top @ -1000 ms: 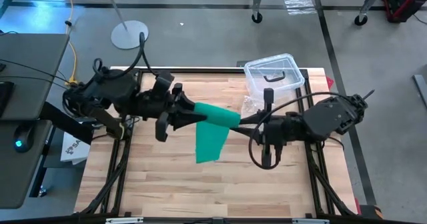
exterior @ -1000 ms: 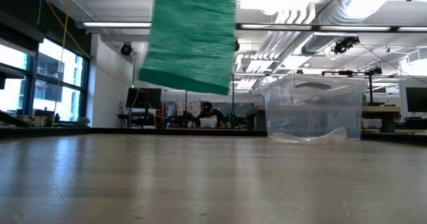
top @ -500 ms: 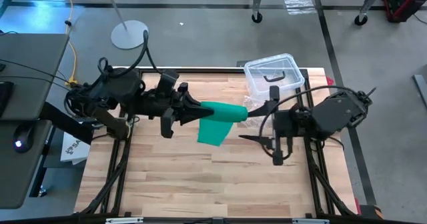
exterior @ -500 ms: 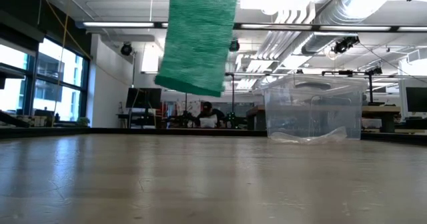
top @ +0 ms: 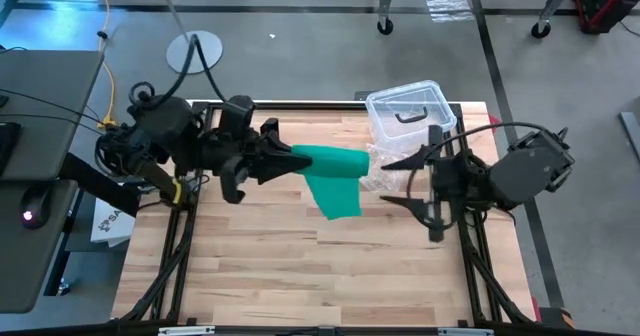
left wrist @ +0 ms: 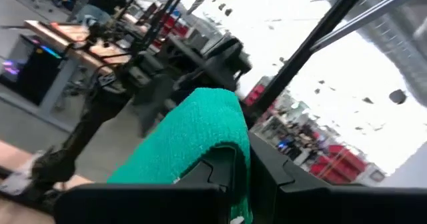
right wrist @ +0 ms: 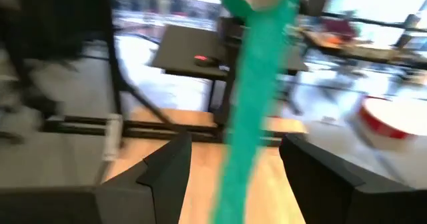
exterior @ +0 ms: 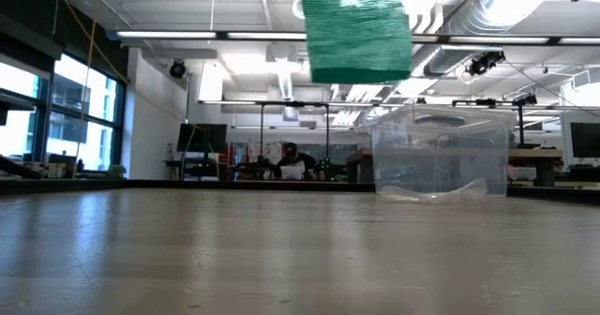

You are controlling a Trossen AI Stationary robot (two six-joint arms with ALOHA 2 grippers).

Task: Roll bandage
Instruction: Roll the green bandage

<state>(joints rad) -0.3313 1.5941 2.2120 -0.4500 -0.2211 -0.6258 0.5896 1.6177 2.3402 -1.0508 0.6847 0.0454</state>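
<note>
hanging from the left gripper [top: 292, 162], bandage [top: 335, 176] clears the table [top: 270, 266].

A pale wooden bench [top: 300, 266] in a black frame carries a clear plastic box [top: 408, 113] with a black handle at its one o'clock corner, crinkly clear plastic [top: 380, 171] just beside it.

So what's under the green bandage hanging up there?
Only bare wooden table lies under the bandage, which hangs from the left gripper. Nothing is hidden beneath it.
</note>
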